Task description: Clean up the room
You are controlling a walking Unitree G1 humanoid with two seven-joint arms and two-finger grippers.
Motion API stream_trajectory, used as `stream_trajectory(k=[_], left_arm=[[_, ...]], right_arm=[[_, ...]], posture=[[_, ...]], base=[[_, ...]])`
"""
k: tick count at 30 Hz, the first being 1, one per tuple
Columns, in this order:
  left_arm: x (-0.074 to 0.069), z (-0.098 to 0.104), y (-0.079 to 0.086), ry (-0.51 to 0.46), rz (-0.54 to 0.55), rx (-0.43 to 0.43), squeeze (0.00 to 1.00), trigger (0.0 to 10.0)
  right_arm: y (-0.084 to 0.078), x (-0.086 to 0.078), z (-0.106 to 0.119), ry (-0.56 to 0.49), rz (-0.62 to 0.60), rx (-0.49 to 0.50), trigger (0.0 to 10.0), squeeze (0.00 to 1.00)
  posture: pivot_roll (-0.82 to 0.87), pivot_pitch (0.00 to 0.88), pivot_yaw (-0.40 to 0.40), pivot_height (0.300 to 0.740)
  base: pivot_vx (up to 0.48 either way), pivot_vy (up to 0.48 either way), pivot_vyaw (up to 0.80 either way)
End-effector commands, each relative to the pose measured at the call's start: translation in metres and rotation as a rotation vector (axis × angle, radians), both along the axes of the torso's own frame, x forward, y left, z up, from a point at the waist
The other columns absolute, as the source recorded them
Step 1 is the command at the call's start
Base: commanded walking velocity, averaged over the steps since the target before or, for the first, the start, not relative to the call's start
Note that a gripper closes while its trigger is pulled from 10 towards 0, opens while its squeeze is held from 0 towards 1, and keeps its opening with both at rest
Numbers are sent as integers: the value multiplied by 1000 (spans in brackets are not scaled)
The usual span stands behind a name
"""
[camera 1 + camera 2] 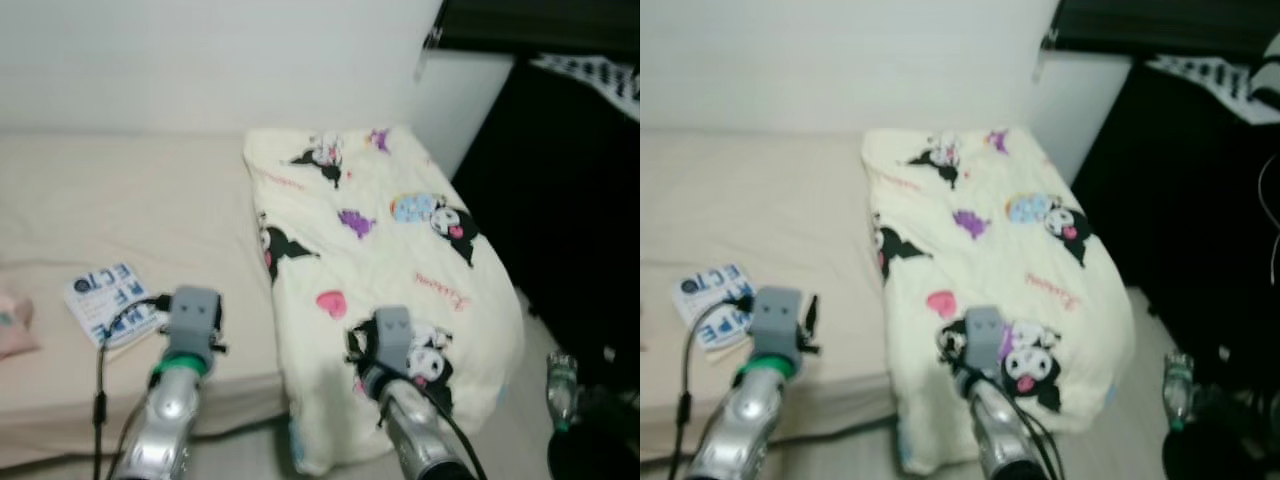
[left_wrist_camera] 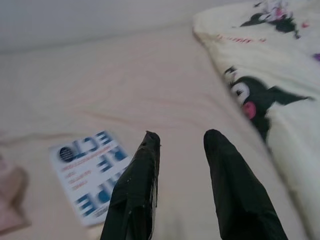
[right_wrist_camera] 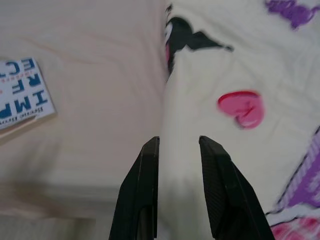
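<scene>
Both parted grippers, left [image 2: 181,137] and right [image 3: 179,142], over bed [image 1: 150,200]; book [image 1: 108,302] lettered "IMPERFECT"; cartoon-print blanket [image 1: 390,250].

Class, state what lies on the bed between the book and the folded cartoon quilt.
Bare beige sheet separates book and quilt; the left eye view shows it.

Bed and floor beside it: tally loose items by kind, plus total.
Blanket: 1
Book: 1
Pink item at the bed's left edge, kind unclear: 1
Bottle on the floor: 1
Total: 4
</scene>
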State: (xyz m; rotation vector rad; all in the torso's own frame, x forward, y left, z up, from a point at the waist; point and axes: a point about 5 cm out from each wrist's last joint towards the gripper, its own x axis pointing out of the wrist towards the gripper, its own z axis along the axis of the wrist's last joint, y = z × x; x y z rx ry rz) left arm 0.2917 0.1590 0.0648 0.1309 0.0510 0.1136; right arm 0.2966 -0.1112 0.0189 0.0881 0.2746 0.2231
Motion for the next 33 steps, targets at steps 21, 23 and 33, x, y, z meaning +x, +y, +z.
stream_trajectory(k=[21, 23, 33], left_arm=[[-4, -5, 1, 31, -7, 4, 0, 10000], [-4, -5, 1, 32, -8, 5, 0, 10000], [-3, -4, 2, 32, -9, 6, 0, 10000]], right_arm=[[-2, -3, -5, 30, -24, 11, 10000, 0], [-2, -2, -5, 31, -24, 13, 10000, 0], [0, -2, -5, 35, -24, 15, 10000, 0]], posture=[[56, 0, -25, 740], [56, 0, -25, 740], [57, 0, -24, 740]], base=[[0, 480, 0], [0, 480, 0], [0, 480, 0]])
